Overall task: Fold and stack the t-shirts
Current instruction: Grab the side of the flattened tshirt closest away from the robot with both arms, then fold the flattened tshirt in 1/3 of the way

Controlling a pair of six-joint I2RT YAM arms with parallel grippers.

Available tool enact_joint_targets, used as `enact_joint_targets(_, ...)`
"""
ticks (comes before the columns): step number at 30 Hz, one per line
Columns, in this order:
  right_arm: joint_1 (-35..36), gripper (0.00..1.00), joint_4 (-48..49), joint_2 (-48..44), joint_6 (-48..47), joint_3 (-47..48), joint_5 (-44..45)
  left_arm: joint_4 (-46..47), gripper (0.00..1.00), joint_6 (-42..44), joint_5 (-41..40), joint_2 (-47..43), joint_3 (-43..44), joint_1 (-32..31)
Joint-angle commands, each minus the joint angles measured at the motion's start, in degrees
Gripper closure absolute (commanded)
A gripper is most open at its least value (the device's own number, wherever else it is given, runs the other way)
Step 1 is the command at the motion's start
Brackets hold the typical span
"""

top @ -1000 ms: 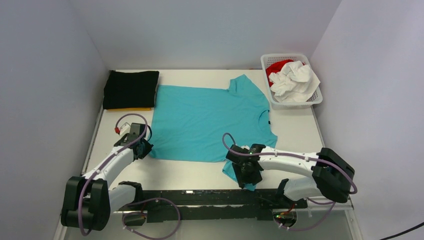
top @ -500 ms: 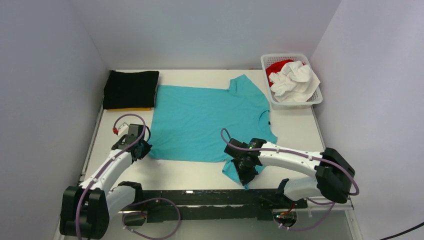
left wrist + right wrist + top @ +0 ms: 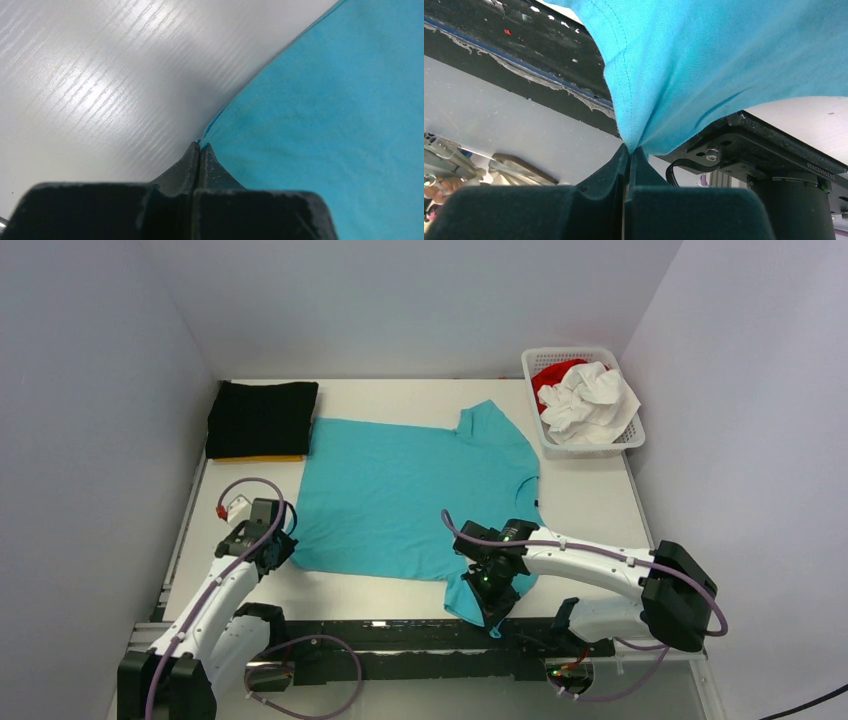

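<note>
left fingers pinching turquoise t-shirt corner, right fingers pinching its sleeve, white woodgrain table, grey walls

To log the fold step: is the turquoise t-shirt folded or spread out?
Spread out. The turquoise t-shirt lies open, both sleeves showing; left claw and right claw pinch its near edge.

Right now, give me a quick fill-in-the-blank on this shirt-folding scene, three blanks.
The right arm's jaws are shut on a ___ of the turquoise t-shirt. The crumpled white t-shirt and a red t-shirt sit in the ___. The folded black t-shirt lies at the table's far ___ corner.
Missing: sleeve; basket; left.
</note>
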Motion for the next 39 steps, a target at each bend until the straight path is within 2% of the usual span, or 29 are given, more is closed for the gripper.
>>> enact_joint_targets(1,0.26,1.00,-1.05,0.21,-1.48,0.99,-0.67,-1.50,1.00,-0.82,-1.12,-0.43,-0.43,0.28)
enact_joint_targets(7,-1.97,1.00,-1.15,2.44,-4.54,5.58,7.01,1.73,1.00,0.08,1.81,0.97,2.86,0.28)
enact_joint_targets(15,-12.63,1.00,3.93,5.01,-11.57,15.88,14.74,4.45,1.00,0.07,3.17,7.91,7.81,0.58)
enact_joint_targets(20,-16.88,1.00,8.12,7.44,-11.51,20.37,22.08,7.76,1.00,-0.20,4.56,12.57,11.25,1.86)
enact_joint_targets(29,-24.70,1.00,14.03,7.96,-12.00,22.88,27.88,9.30,1.00,-0.81,5.48,21.69,18.02,4.32)
enact_joint_targets(39,-28.95,1.00,18.69,7.19,-15.64,22.28,29.73,9.63,1.00,0.34,4.95,24.85,20.75,6.68)
